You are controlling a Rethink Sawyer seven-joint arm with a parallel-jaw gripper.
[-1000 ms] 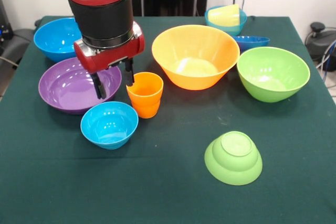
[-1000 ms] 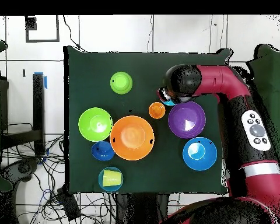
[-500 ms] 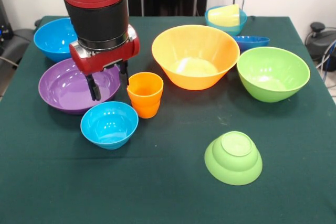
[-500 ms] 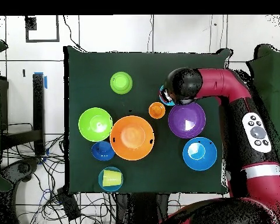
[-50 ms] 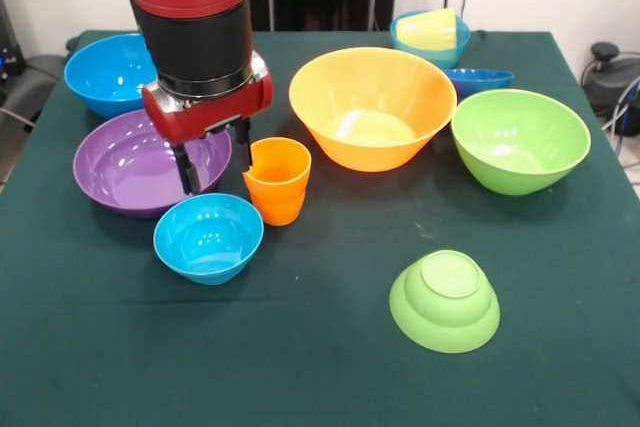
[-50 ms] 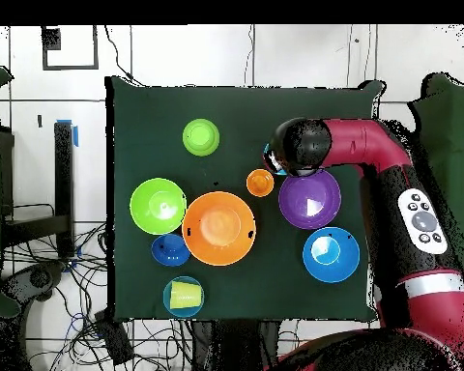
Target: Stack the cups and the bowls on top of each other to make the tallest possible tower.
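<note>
I see the gripper (image 5: 215, 152) hanging with its fingers spread, released and holding nothing, over the small light blue bowl. One finger tip sits just beside the orange cup (image 5: 277, 179), which stands upright on the table (image 5: 300, 347). Taking that orange cup as my landmark: the small light blue bowl (image 5: 208, 237) lies just in front of it, the large orange bowl (image 5: 372, 107) right behind it, and the upturned small green bowl (image 5: 444, 300) well apart toward the near edge. The yellow cup (image 5: 428, 29) lies on its side in another light blue bowl (image 5: 455, 51), far behind the orange cup.
</note>
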